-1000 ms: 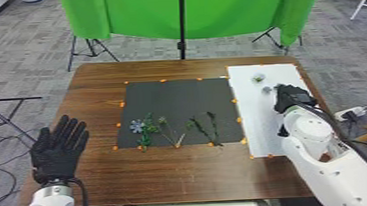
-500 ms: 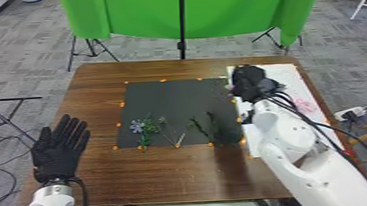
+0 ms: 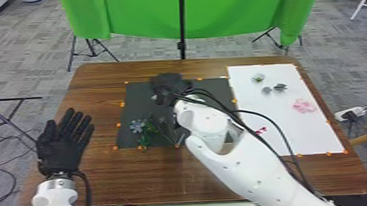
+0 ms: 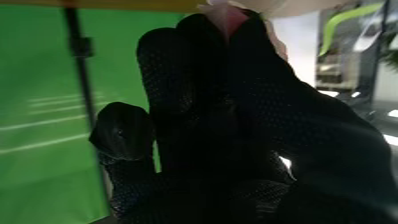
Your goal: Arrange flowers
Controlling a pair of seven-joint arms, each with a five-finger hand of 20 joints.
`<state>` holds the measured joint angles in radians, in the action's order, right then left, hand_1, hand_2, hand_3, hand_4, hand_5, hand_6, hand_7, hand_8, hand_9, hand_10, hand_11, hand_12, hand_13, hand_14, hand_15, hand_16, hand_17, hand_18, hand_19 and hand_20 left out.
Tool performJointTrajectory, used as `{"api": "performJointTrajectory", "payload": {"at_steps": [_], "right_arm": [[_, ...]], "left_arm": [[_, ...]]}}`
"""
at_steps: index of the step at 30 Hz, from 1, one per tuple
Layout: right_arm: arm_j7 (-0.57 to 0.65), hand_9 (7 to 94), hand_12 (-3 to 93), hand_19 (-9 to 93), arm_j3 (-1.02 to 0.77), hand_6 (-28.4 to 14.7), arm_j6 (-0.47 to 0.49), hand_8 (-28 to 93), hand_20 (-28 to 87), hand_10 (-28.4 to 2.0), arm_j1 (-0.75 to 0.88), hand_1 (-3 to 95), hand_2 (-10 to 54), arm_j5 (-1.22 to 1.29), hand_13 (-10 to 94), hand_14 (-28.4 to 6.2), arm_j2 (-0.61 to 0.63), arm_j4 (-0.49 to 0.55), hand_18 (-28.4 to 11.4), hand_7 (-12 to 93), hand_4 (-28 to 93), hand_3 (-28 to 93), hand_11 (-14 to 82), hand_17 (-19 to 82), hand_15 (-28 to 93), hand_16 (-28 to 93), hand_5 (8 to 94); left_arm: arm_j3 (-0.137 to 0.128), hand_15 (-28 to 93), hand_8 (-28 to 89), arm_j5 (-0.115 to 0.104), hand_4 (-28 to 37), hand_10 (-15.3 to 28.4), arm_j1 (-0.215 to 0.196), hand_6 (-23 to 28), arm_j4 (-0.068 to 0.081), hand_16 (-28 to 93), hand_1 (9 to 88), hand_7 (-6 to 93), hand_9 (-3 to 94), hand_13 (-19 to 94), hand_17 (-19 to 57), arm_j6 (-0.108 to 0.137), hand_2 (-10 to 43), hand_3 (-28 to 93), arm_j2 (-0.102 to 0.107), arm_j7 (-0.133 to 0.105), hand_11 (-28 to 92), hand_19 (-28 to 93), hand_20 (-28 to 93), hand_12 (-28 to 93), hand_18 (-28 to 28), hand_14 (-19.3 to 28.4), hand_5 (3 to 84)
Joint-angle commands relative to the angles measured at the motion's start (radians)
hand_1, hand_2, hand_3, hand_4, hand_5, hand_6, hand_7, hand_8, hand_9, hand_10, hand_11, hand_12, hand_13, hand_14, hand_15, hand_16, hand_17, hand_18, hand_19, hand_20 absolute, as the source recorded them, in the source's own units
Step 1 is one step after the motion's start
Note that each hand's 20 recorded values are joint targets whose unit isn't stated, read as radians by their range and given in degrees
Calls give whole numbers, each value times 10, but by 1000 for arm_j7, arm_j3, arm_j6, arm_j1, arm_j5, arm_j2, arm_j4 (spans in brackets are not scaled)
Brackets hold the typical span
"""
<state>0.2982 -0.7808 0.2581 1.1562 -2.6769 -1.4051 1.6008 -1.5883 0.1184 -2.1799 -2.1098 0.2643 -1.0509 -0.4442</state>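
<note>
In the head view, you are seeing your right hand (image 3: 168, 85) hovering over the far part of the black mat (image 3: 137, 100); it has just been crossing leftward from the white sheet (image 3: 302, 141), which is now lying off to its right. That sheet is carrying a small white flower (image 3: 259, 78), a pair of grey-green blooms (image 3: 274, 88) and a pink flower (image 3: 303, 105). Nearer you than the right hand and slightly to its left, a blue flower (image 3: 137, 126) is lying on the mat. Your left hand (image 3: 63, 146) is waiting beside the mat's left edge, its fingers spread; it has been shifting only slightly forward. In the right wrist view, your right hand's fingers are drawing close together at their tips, pinching a pale pink petalled piece (image 4: 227, 19) between them, with whitish petals spilling beyond. The change, then, is probably meaning that you are carrying a bloom from the supply side to join the arrangement. You are likely needing to settle its place at the far end next, lowering gently, since such thin petals could be creasing or slipping from the glove.
</note>
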Motion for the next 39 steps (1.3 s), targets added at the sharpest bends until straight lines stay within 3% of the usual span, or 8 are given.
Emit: {"api": "performJointTrajectory", "payload": {"at_steps": [1, 10, 14, 22, 25, 31, 34, 39], "right_arm": [[-28, 776, 413, 932, -13, -27, 50, -47, 601, -120, -32, 615, -95, -95, 681, -87, -139, -156, -242, 373, -283, 723, 194, 376, 540, 385, 688], [-15, 761, 389, 932, -5, -20, 55, -50, 586, -120, -28, 620, -95, -123, 666, -86, -148, -187, -244, 319, -283, 717, 153, 363, 524, 381, 674], [-17, 759, 391, 932, 0, -13, 58, -115, 564, -119, -29, 620, -95, -131, 665, -86, -143, -186, -242, 251, -283, 717, 154, 359, 527, 380, 667], [14, 754, 386, 932, -4, -14, 93, -152, 542, -120, -25, 619, -95, -104, 662, -87, -137, -169, -244, 206, -283, 729, 151, 351, 536, 381, 653], [63, 747, 378, 932, -28, -20, 110, -146, 534, -126, -12, 610, -95, -36, 657, -90, -119, -119, -246, 187, -283, 733, 141, 351, 543, 382, 636], [170, 649, 205, 930, -131, -42, 126, -129, 492, -164, 31, 577, -95, 139, 616, -103, -18, 68, -252, 153, -283, 746, 271, 342, 568, 346, 588], [219, 600, 167, 884, -202, -51, 117, -126, 404, -179, 59, 527, -95, 204, 583, -128, 47, 137, -252, 144, -283, 793, 224, 314, 539, 280, 560], [312, 536, 155, 867, -336, -72, 86, -115, 335, -199, 168, 469, -95, 264, 542, -159, 192, 266, -255, 122, -283, 849, 174, 295, 537, 158, 513]], "left_arm": [[36, 357, -97, -8, -283, 151, 57, 100, 20, -85, 256, 105, 393, 284, -86, -6, 201, 746, 25, -3, 209, 367, 112, 77, 139, 158, 468], [39, 356, -97, -20, -283, 151, 63, 101, 19, -85, 257, 103, 394, 283, -85, 11, 201, 747, 30, -5, 209, 366, 112, 77, 138, 158, 468], [49, 357, -96, -60, -283, 151, 76, 102, 23, -85, 257, 107, 396, 284, -85, 24, 201, 747, 25, -12, 212, 368, 113, 79, 139, 158, 471], [48, 366, -98, -47, -283, 151, 80, 103, 23, -86, 259, 112, 398, 288, -84, 18, 217, 757, 19, -6, 218, 371, 113, 79, 139, 160, 475], [35, 365, -98, -43, -283, 152, 62, 102, 20, -88, 256, 113, 398, 288, -84, 17, 216, 759, -7, 6, 219, 371, 113, 79, 138, 160, 475], [11, 365, -99, -36, -283, 152, 28, 103, 15, -89, 255, 113, 399, 288, -84, 21, 213, 758, -33, 17, 218, 371, 113, 79, 139, 159, 475], [10, 365, -99, -31, -283, 153, 33, 102, 22, -88, 255, 112, 399, 288, -84, 23, 210, 759, -41, 26, 217, 371, 112, 78, 139, 159, 475], [0, 364, -99, -26, -283, 153, 15, 102, 13, -88, 254, 112, 398, 288, -84, 13, 206, 759, -49, 36, 216, 371, 112, 78, 139, 159, 473]]}}
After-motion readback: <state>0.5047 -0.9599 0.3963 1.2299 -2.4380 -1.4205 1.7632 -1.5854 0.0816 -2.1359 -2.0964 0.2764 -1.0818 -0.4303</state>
